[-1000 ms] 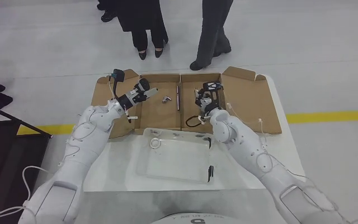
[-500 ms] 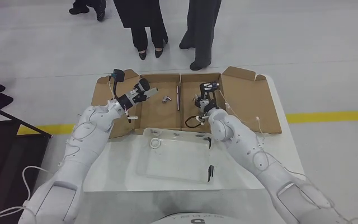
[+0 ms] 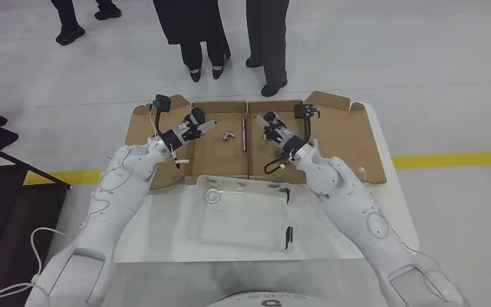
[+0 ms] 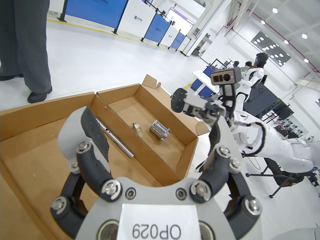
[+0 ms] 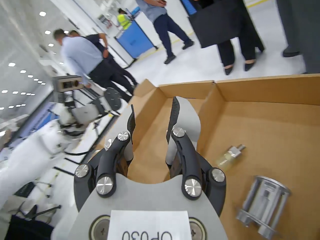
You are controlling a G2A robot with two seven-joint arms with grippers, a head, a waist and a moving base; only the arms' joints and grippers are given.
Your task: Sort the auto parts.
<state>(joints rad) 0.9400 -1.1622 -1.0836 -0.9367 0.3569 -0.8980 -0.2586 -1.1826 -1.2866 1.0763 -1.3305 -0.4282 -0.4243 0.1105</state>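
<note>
Our right claw [image 5: 153,106] hangs with its two ribbed fingers [image 5: 175,118] partly apart and nothing between them, high over the open brown cardboard box [image 5: 262,88]. Our left claw [image 4: 152,118] is spread much wider, also empty, above the box's left compartment.

Just beside the right claw, on the floor of the right compartment, lie a ribbed silver metal cylinder [image 5: 262,198] and a small brass-coloured fitting [image 5: 230,154]. Both rest on their sides and sit apart from each other. The fitting's narrow end seems to point at the far wall. They lie to the outer side of the right claw, so we judge the right arm far the nearer for either one. It would need to shift sideways and drop before closing, with the fingers set across the part's long axis.

In the left compartment a long thin steel rod [image 4: 115,139] lies close along the dividing wall, its long axis running away from us. A small grey metal piece [image 3: 228,136] sits between the rod and the left claw, which is the nearer one for that piece.

Nearer to us, a clear plastic tray [image 3: 245,222] stands on the white table [image 3: 165,234].
</note>
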